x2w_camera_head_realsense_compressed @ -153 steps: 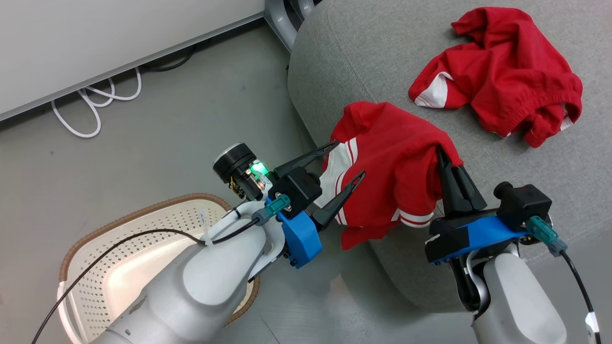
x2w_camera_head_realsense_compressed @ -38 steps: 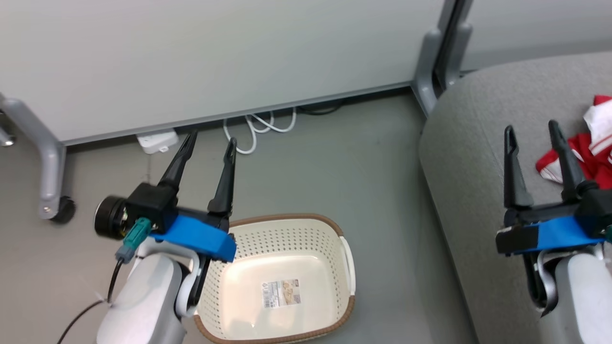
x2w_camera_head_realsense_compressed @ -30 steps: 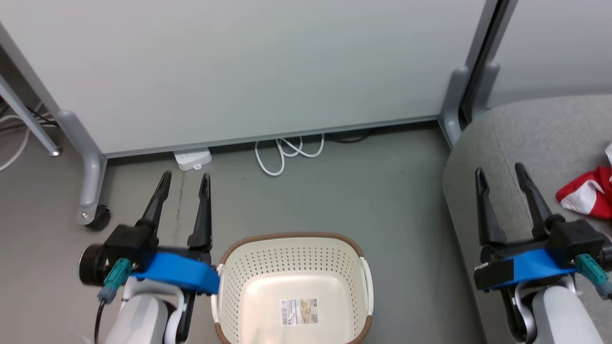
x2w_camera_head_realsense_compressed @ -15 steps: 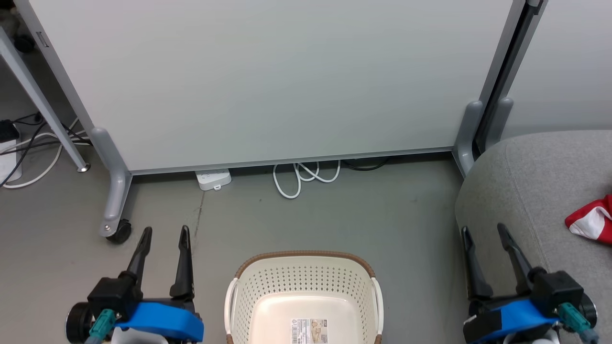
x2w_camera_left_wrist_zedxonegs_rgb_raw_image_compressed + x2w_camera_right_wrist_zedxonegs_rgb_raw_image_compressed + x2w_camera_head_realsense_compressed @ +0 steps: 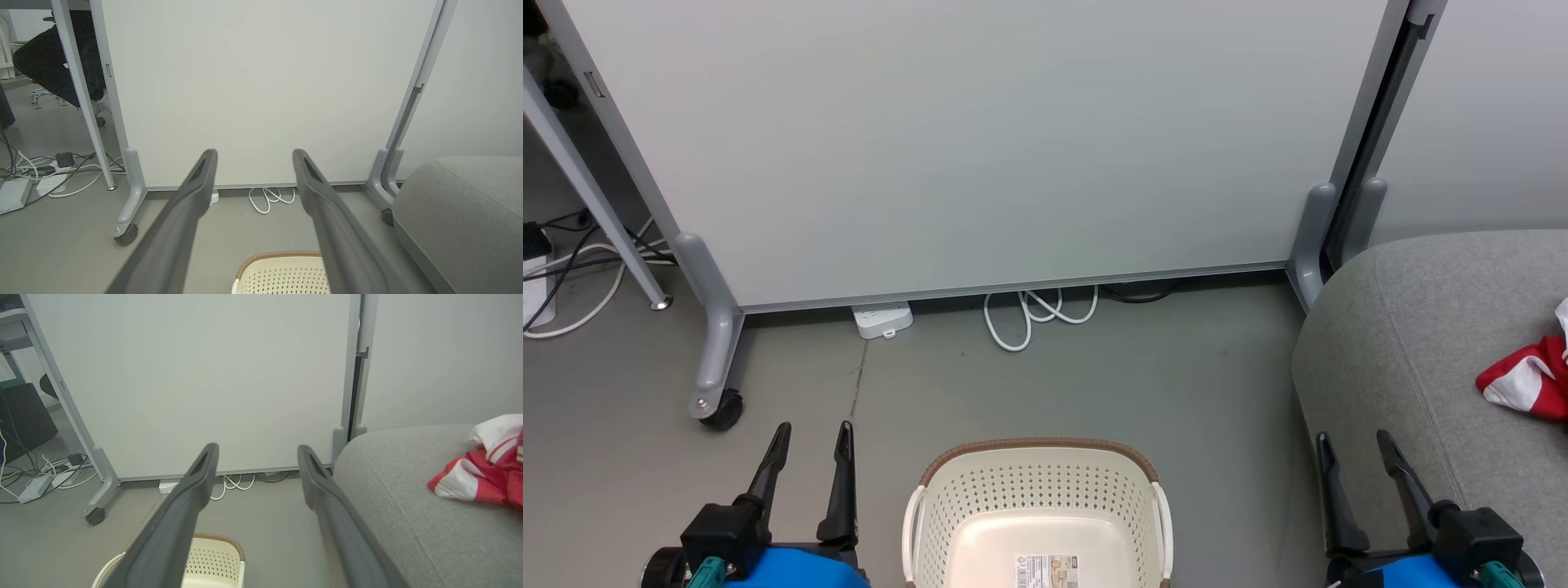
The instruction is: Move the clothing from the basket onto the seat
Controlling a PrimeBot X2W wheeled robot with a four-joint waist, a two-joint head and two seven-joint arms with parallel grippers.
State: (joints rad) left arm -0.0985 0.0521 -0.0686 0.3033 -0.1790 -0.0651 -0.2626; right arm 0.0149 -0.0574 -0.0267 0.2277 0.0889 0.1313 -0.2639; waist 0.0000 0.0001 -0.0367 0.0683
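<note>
The cream basket [image 5: 1036, 498] with a brown rim stands on the floor at the bottom middle, holding nothing but a label on its bottom; its rim also shows as the basket [image 5: 282, 269] and the basket [image 5: 212, 555]. The grey seat [image 5: 1413, 343] fills the right side, and red and white clothing [image 5: 1523, 380] lies on it, seen closer as clothing [image 5: 486, 473]. My left gripper [image 5: 813, 433] hangs open left of the basket. In front of the seat's edge my right gripper [image 5: 1352, 441] is open. Neither holds anything.
A pale partition panel [image 5: 980, 139] on grey legs with a castor [image 5: 723, 408] stands behind the basket. White cable loops [image 5: 1037, 310] and a power strip [image 5: 882, 318] lie at its foot. More cables [image 5: 572, 261] lie far left. Grey floor surrounds the basket.
The head camera has tilted up, so basket and both grippers now sit lower in the picture. Both grippers stay open and empty, pointing toward the panel.
</note>
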